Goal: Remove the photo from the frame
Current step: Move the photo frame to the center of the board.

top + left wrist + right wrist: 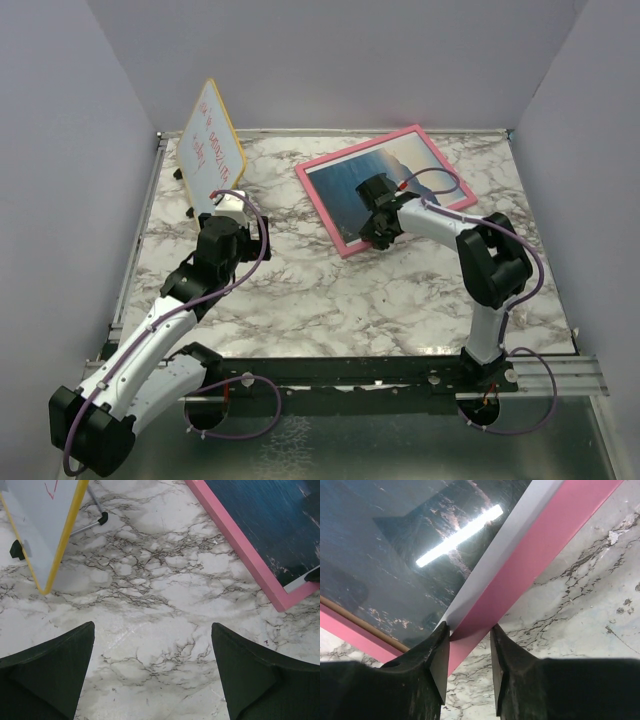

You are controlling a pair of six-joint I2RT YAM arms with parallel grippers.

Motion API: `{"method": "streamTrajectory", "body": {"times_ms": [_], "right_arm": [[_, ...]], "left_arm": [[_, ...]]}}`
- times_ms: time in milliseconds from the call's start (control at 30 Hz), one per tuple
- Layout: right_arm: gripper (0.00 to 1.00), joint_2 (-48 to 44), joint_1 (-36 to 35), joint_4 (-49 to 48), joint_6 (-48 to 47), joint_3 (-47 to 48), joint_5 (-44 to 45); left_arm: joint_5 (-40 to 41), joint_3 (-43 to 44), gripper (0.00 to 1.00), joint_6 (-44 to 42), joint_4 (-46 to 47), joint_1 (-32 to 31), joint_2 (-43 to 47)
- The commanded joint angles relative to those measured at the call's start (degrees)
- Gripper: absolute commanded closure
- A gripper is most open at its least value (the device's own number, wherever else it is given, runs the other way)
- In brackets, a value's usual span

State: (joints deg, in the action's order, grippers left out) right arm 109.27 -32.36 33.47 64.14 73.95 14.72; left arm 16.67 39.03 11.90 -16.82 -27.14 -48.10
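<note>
Gripping the border squarely looks like the step in hand. The right gripper [470, 652] has one finger on each side of the pink border of the frame [545, 545]. The gap between the fingers is about as narrow as the border itself, and I cannot tell whether they already pinch it. To do this well, I judge the fingers should bite only the border near its corner (not the shiny face). That edge should then be raised gently so the back can be reached.

The left gripper [155, 680] hangs over the bare marble table [330, 300], fingers spread wide, holding nothing. It could steady the frame from the other side.

The frame lies face up on the far right part of the table, with the photo [350, 185] inside it. Its long axis runs from near left to far right, and the paler sky seems to lie toward the far side. Farther back on the left, a yellow-edged whiteboard [212, 145] stands propped.
</note>
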Motion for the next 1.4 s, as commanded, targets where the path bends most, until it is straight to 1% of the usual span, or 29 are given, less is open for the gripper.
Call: {"method": "streamTrajectory", "body": {"times_ms": [0, 200, 400, 567, 633, 733, 833, 933, 1000, 1067, 1167, 1233, 1267, 1367], "right_arm": [[0.68, 0.81, -0.71, 1.05, -2.11, -0.39, 1.19], [0.68, -2.16, -2.64, -0.87, -4.15, -4.7, 1.37], [0.68, -5.82, -6.55, -4.57, -11.34, -9.25, 0.07], [0.68, -9.02, -9.67, -6.08, -14.38, -14.58, -0.04], [0.68, -11.54, -10.57, -8.5, -16.57, -18.18, -1.77], [0.67, -16.89, -10.99, -10.07, -17.42, -23.91, -3.45], [0.66, -22.51, -11.06, -10.67, -18.34, -29.36, -3.9], [0.66, -28.15, -11.06, -10.65, -21.24, -33.19, -5.34], [0.65, -30.96, -11.06, -9.23, -22.29, -34.49, -5.5], [0.64, -32.69, -11.06, -7.15, -21.66, -35.17, -3.27], [0.62, -33.21, -11.06, -5.21, -19.86, -35.54, 0.58], [0.59, -32.51, -11.06, -3.62, -18.53, -35.03, 3.07], [0.57, -32.39, -11.07, -3.35, -18.14, -34.83, 3.57], [0.54, -33.68, -11.06, -4.94, -17.63, -35.31, 1.3]], "left_arm": [[1.35, -0.31, 0.01, -0.21, -0.21, -0.11, 0.46], [1.35, -0.3, 0.01, -0.24, -0.18, -0.11, 0.46], [1.31, -0.33, 0.01, -0.21, -0.27, -0.11, 0.44], [1.15, -0.26, 0.01, -0.16, -0.48, -0.11, 0.41], [1.02, -0.25, 0.01, -0.17, -0.49, -0.11, 0.42], [0.51, -0.07, 0.01, -0.03, -0.81, -0.11, 0.42], [-0.38, 0.28, 0.01, 0.13, -1.22, -0.11, 0.29], [-1.67, 0.61, 0.01, 0.63, -1.9, -0.17, 0.28], [-3.64, 0.63, 0.01, 0.54, -1.99, -0.13, -0.11], [-6.1, 1.37, 0.01, 0.68, -2.54, -0.1, -1.26], [-10.54, 3.04, 0.01, 2.07, -4.66, -0.2, -3.57], [-13.86, 2.97, 0.04, 3.28, -4.99, -0.2, -5.39], [-13.29, 3.29, 0.06, 5.19, -6.11, -0.2, -6.52], [-12.18, 3.39, 0.07, 11.07, -6.41, -0.2, -8.99]]}}
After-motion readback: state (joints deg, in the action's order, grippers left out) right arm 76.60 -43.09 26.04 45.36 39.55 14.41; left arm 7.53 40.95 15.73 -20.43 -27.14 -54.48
